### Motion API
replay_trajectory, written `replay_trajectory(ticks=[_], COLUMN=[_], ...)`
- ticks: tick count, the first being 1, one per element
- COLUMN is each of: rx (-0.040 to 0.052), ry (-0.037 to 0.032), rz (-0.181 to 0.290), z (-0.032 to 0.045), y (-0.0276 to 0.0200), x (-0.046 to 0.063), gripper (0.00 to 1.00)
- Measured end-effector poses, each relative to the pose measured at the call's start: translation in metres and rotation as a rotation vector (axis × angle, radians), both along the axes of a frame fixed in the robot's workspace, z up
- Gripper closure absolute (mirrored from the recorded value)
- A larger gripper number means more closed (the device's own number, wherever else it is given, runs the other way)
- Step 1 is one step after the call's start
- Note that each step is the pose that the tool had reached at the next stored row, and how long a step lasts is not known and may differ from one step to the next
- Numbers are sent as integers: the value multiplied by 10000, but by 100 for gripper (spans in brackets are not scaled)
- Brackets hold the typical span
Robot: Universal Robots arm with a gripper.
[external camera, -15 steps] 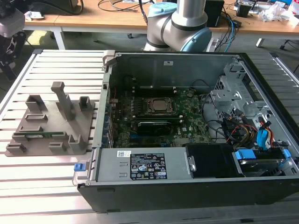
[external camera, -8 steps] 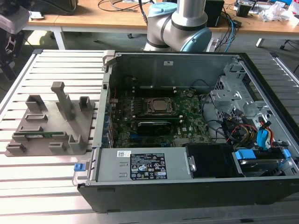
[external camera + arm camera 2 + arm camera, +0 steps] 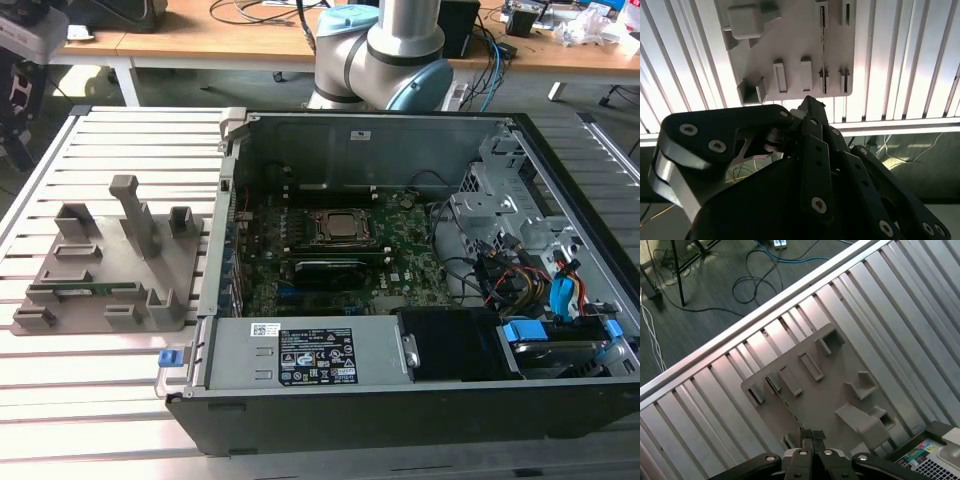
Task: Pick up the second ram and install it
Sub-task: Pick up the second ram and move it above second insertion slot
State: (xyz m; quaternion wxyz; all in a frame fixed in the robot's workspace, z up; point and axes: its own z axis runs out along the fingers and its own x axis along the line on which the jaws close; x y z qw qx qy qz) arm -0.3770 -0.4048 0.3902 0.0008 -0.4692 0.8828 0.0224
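The black gripper hangs over the gray plastic fixture plate, claw pinched narrow and empty; the second ram, a thin green circuit-board stick, sits slotted in that plate

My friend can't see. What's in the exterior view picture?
An open computer case lies on a slatted metal table, its green circuit board showing. To the exterior view's left, a gray plastic holder carries a thin green memory stick. The robot arm stands behind.
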Motion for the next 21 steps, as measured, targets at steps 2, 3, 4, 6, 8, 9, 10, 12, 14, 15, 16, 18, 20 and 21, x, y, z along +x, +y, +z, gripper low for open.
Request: replay_trajectory(ticks=[2,3,4,6,8,9,10,12,14,15,16,18,20,21], rx=[0,0,0,0,0,0,1,0,0,0,0,0,0,0], ry=[0,0,0,1,1,1,1,0,0,0,0,0,1,1], rz=[333,570,704,1113,1458,1630,1844,2250,2581,2782,2935,3322,3636,3699], z=[0,0,0,0,0,0,0,0,0,0,0,0,0,0], y=[0,1,1,2,2,3,3,3,3,3,3,3,3,3], x=[0,0,0,0,0,0,0,0,0,0,0,0,0,0], gripper=[89,89,89,89,89,89,89,89,89,89,89,89,89,89])
